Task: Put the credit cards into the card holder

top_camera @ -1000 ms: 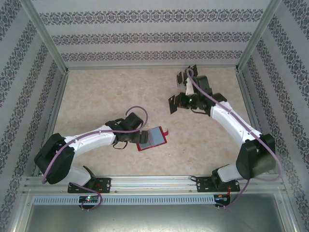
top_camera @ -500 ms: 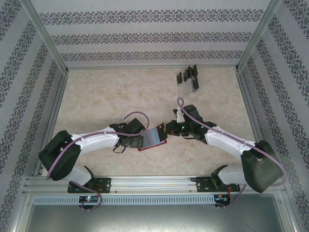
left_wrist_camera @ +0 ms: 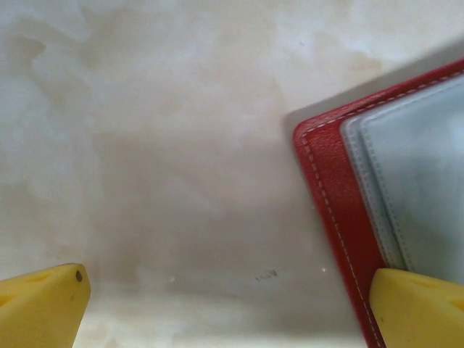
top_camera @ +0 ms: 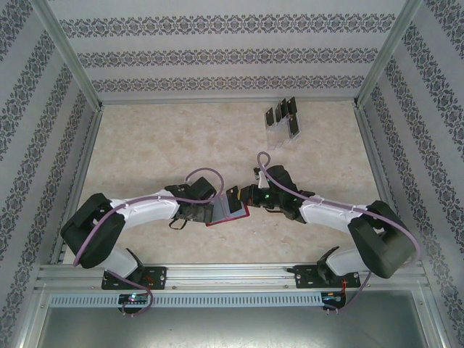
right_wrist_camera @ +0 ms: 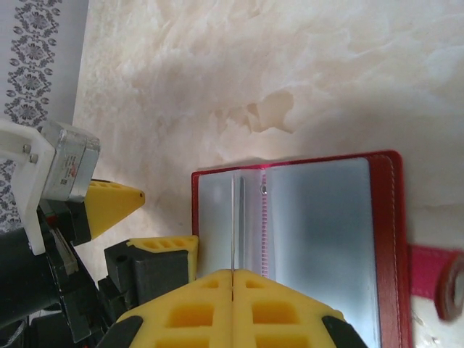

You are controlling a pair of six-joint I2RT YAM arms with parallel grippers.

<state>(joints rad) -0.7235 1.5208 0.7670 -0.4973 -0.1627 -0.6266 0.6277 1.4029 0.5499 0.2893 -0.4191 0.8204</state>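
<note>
The left gripper (left_wrist_camera: 226,281) stands wide open with one finger at the red edge of the open card holder (left_wrist_camera: 330,181) lying near the front of the table (top_camera: 145,145), while the right gripper (right_wrist_camera: 232,275), jaws pressed together, pinches a dark credit card (top_camera: 232,196) edge-on over its grey pocket panel (right_wrist_camera: 319,217)

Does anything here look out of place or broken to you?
Nothing stands out. The red wallet lies open on the table, the left tool open over its corner, the right tool shut on a thin dark card above it. The other cards sit in their clear rack.
</note>
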